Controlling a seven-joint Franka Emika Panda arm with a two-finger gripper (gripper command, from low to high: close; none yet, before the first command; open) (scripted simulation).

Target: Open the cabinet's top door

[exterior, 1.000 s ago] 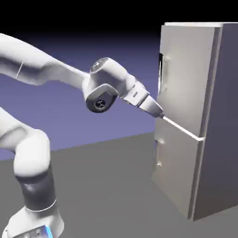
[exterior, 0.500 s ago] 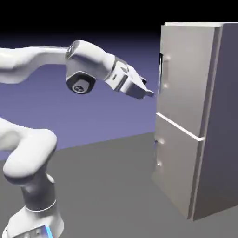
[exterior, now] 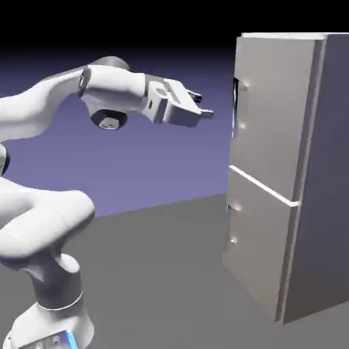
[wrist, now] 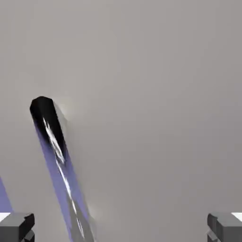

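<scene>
Nearest the hand camera: two small grey fingertips [wrist: 17, 226] at the bottom corners, spread wide, nothing between them. Jaws released, grasping nothing. Just beyond, filling almost the whole hand view, the flat light-grey panel of the top door [wrist: 151, 94]. Crossing the left part of that view at a slant, the dark glossy bar handle [wrist: 52, 137], mirroring blue-violet along its length, nearer the left fingertip than the right and not between the two.

From the exterior view: white two-finger gripper [exterior: 201, 105] on the white jointed arm [exterior: 48, 123], held roughly level, pointing toward the exterior view's right at the height of the upper panel. Clear gap between the fingertips and the door front; no contact. Handle [exterior: 236, 102] on the door's near vertical edge, about halfway up, dark and nearly half the door's height, a little to the right of the gripper.

Farther right: tall light-grey rectangular cabinet [exterior: 327, 191] with a darker grey side, standing on the grey floor [exterior: 157, 272]. Both doors shut flush, shorter lower door [exterior: 262, 252] beneath the top one, bright seam between them. Interior not visible. Behind everything, plain blue-violet backdrop [exterior: 170, 163].
</scene>
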